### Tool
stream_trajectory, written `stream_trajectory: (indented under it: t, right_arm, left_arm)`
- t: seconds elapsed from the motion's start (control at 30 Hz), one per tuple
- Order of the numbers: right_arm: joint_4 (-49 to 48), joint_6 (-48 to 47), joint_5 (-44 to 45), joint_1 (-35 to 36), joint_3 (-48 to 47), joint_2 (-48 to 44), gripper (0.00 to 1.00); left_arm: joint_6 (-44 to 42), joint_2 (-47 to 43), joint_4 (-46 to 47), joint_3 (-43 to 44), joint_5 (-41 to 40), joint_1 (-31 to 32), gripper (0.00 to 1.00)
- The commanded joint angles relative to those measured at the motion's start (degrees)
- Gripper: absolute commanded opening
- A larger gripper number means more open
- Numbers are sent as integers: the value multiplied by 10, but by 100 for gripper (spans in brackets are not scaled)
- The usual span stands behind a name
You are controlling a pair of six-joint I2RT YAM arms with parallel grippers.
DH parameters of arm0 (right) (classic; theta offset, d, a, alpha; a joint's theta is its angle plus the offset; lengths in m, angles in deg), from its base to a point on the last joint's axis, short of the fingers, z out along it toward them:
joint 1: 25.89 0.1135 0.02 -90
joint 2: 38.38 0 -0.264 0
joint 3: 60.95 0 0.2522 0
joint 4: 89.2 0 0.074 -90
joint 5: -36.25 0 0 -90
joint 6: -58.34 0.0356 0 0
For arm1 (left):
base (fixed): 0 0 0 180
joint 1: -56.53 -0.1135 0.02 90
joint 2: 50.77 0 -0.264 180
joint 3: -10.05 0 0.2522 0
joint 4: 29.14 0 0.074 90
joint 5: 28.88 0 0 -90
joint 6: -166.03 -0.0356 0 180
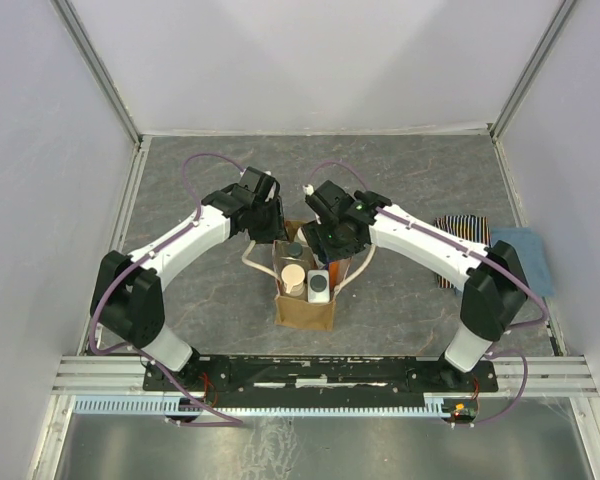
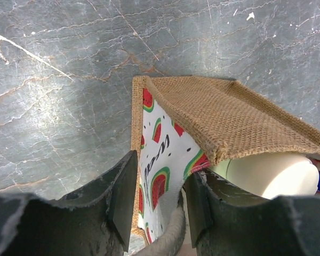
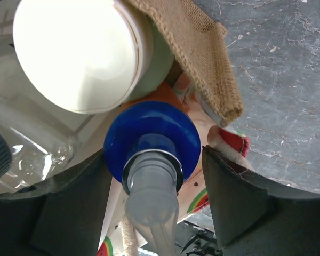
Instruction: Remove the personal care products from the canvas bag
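Observation:
The canvas bag [image 1: 305, 305] stands upright at the table's middle, and its burlap wall [image 2: 229, 117] has a watermelon-print lining. Inside it are a tan-lidded jar [image 1: 294, 275], a whitish bottle with a dark cap [image 1: 319, 286] and a dark cap [image 1: 293, 250]. My left gripper [image 1: 272, 232] [image 2: 161, 169] is at the bag's far left corner. It is shut on the wall and a rope handle [image 2: 168, 237]. My right gripper [image 1: 332, 240] [image 3: 152, 157] reaches into the far right of the bag. Its jaws are open around a bottle's blue collar [image 3: 160, 125] with a clear nozzle. A cream lid [image 3: 74, 50] sits beside it.
A striped folded cloth [image 1: 462, 235] and a blue folded cloth [image 1: 528, 258] lie at the right, beside the right arm. White enclosure walls stand on three sides. A metal rail [image 1: 320, 372] runs along the near edge.

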Motion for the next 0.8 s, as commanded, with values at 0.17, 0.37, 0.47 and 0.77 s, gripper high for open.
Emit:
stream_trajectory:
  t: [0.17,0.37,0.47,0.77]
  right_arm:
    - [-95,-4,48,0,41,26,70]
    - [-167,0,33,0,75,12,59]
    - [-186,-10,40,1,74,-9,56]
    - [-165,-73,79,2,-43,-33,52]
  left_arm:
    - [2,-3,16,26,-11,-6,36]
    - [3,-11,12,21,-21,-6,21]
    - [1,-14,3,24,-35,-7,11]
    - [-1,-22,-14,28,-50,-14,4]
